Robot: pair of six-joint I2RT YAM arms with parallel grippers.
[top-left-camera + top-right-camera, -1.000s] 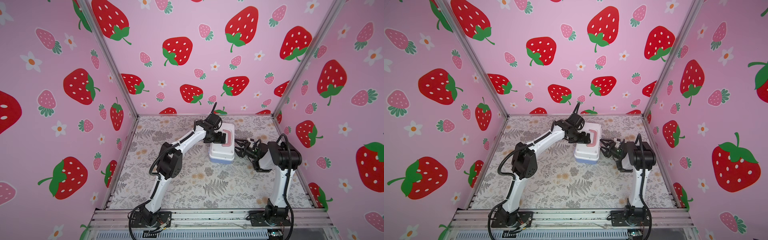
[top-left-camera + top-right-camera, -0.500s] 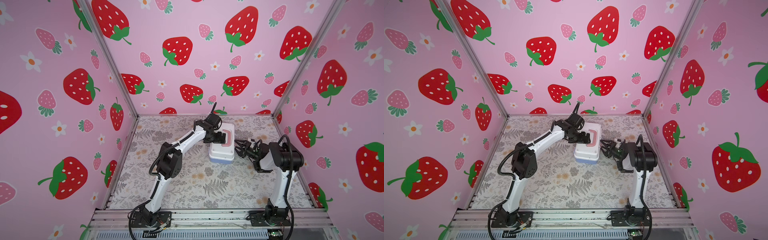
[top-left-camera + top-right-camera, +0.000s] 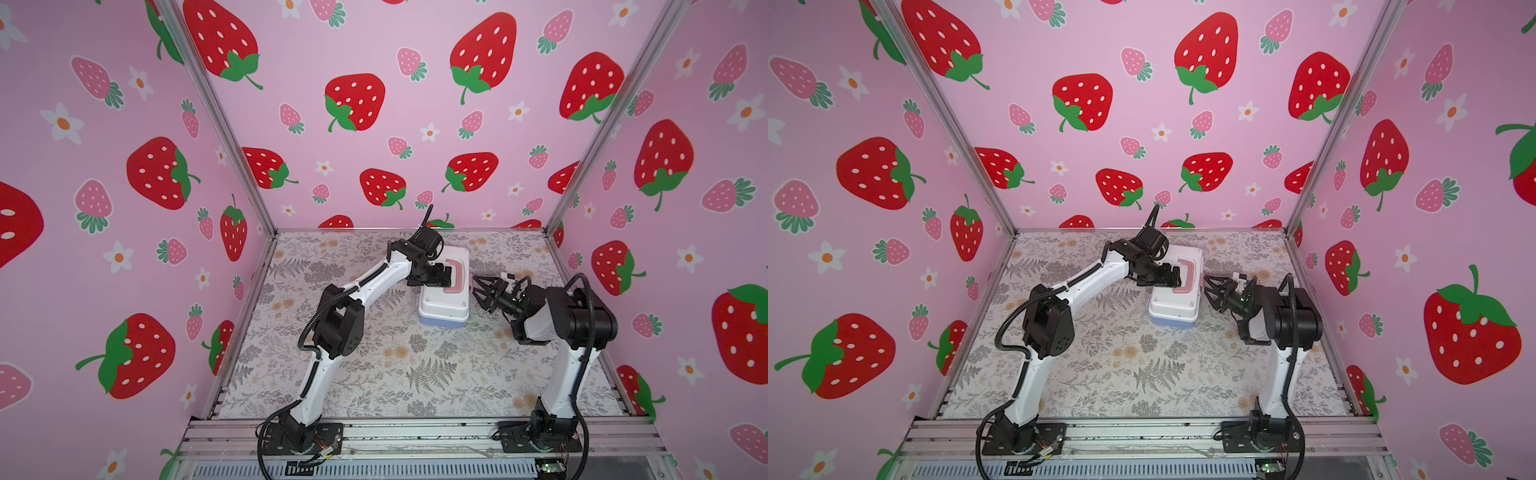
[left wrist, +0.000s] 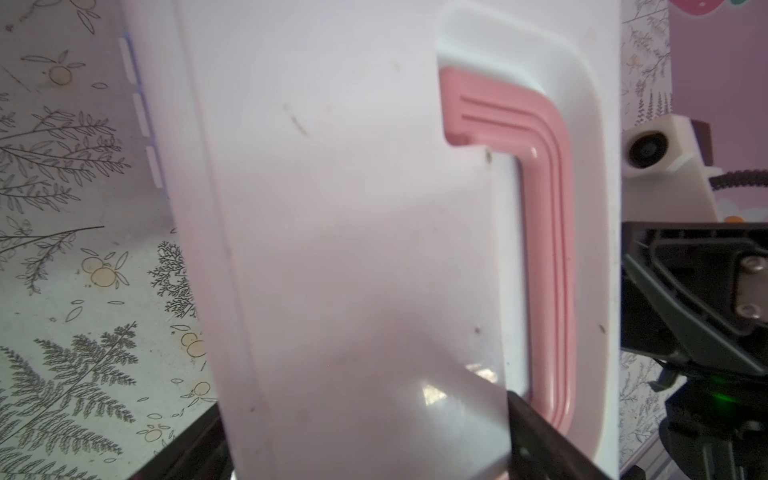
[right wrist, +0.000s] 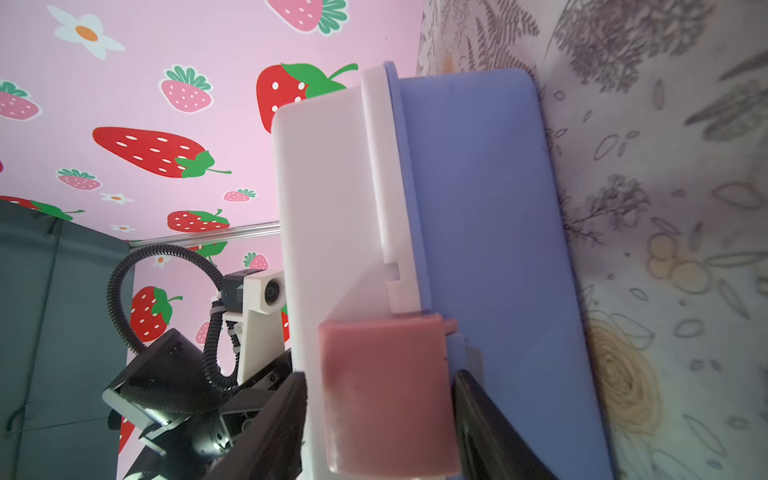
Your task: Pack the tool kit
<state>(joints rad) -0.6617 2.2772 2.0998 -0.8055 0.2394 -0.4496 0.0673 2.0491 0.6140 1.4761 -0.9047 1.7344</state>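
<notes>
Tool kit (image 3: 442,305) x1, handle (image 4: 548,249) x1, latch (image 5: 386,395) x1

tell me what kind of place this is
Likely an enclosed robot test cell: pink strawberry-print walls on silver metal posts, two white-and-black robot arms bolted to a slotted aluminium rail, a floral-print tabletop holding a white-lidded blue-based plastic case.

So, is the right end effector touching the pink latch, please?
Cannot tell. The right wrist view shows the right end effector straddling the pink latch; neither gap nor contact is plain.
</notes>
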